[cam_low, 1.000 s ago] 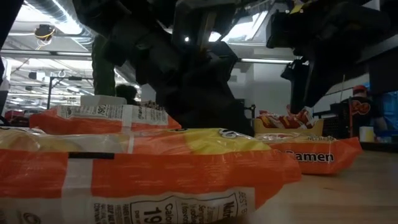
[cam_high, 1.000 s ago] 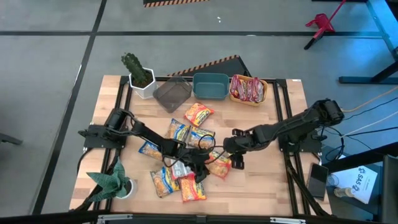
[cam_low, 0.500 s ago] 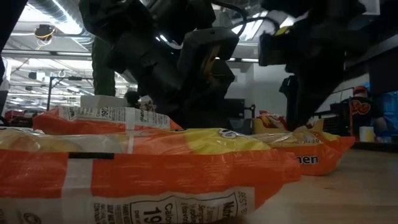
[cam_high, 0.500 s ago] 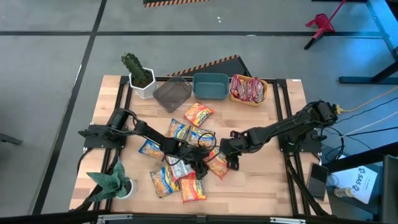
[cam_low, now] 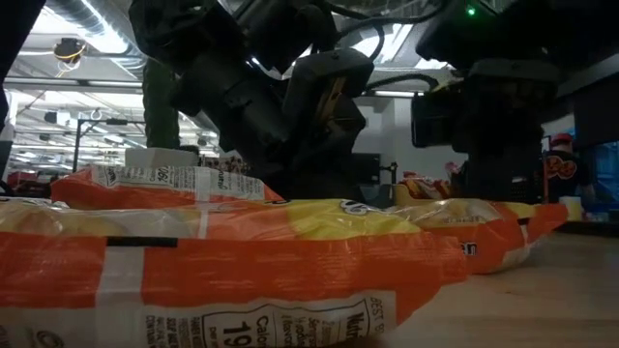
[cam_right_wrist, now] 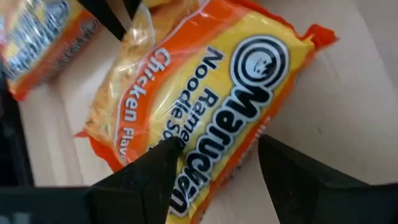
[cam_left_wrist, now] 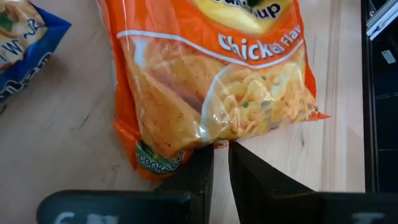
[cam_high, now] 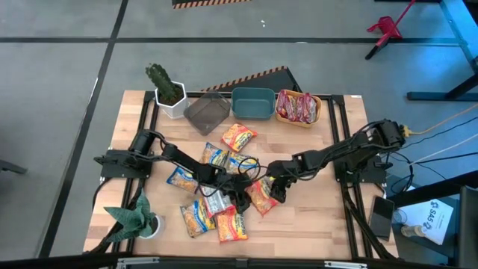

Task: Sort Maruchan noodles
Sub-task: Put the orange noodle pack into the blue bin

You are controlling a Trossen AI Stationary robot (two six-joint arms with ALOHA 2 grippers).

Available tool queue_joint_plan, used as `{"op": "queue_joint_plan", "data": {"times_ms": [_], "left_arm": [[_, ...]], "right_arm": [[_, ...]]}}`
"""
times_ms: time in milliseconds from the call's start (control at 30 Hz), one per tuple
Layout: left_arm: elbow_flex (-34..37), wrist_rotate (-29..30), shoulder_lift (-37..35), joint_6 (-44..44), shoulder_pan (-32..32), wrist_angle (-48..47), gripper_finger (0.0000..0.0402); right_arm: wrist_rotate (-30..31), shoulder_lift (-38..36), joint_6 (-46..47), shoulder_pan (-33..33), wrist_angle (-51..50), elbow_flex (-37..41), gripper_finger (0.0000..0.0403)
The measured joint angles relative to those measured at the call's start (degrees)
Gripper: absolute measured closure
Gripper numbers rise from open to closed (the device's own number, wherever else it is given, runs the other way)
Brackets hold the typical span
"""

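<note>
An orange-yellow chicken noodle packet [cam_high: 263, 196] lies flat on the table in the middle, between both grippers. My left gripper [cam_high: 240, 199] is shut on its edge, which also shows in the left wrist view [cam_left_wrist: 222, 147]. My right gripper [cam_high: 278, 187] is open and low over the same packet's other end; in the right wrist view [cam_right_wrist: 217, 146] one finger [cam_right_wrist: 163, 163] stands over the packet [cam_right_wrist: 205, 93] and the other [cam_right_wrist: 287, 163] beside it. Several more packets, orange [cam_high: 239, 137], blue-and-yellow [cam_high: 215, 157] and silver [cam_high: 216, 202], lie flat around them. My left gripper pinches the packet's sealed edge [cam_left_wrist: 214, 140] between its two fingers, near a corner. The fingers come in low and at a slant from the table's left. The packet lies on the table. My right gripper: I cannot tell whether its open fingers touch the packet.
A grey bin [cam_high: 207, 112], a teal bin [cam_high: 252, 103] and a yellow bin [cam_high: 298, 107] holding red packets stand along the far edge. A potted cactus [cam_high: 168, 93] stands at the far left, another plant [cam_high: 138, 217] at the near left. More packets [cam_high: 231, 226] lie near the front.
My right gripper has gone down onto the orange packet. In the low view the packet has shifted slightly and its end toward the right now tips up.
</note>
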State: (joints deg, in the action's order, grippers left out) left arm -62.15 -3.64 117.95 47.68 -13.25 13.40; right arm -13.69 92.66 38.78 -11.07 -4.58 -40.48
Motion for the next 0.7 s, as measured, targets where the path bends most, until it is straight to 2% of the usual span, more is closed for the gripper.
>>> {"op": "queue_joint_plan", "data": {"times_ms": [233,400,500,633,700], "left_arm": [[0.1,-0.6,0.0,-0.3,0.1,0.0,0.0358],[0.1,-0.2,0.0,-0.3,0.1,0.0,0.0358],[0.2,0.0,0.0,-0.2,0.1,0.1,0.0358],[0.2,0.0,0.0,-0.2,0.1,0.1,0.0358],[0.2,-0.3,0.0,-0.1,0.1,0.1,0.0358]], "right_arm": [[-3.5,0.4,3.0,0.0,15.6,5.7,0.0189],[-3.5,0.4,4.6,0.0,17.1,5.7,0.0203],[-4.6,0.4,4.9,0.0,17.2,5.6,0.0259],[-5.5,0.3,5.0,-0.1,17.1,5.4,0.0371],[-5.6,0.1,4.9,-0.2,17.1,5.4,0.0386]]}}
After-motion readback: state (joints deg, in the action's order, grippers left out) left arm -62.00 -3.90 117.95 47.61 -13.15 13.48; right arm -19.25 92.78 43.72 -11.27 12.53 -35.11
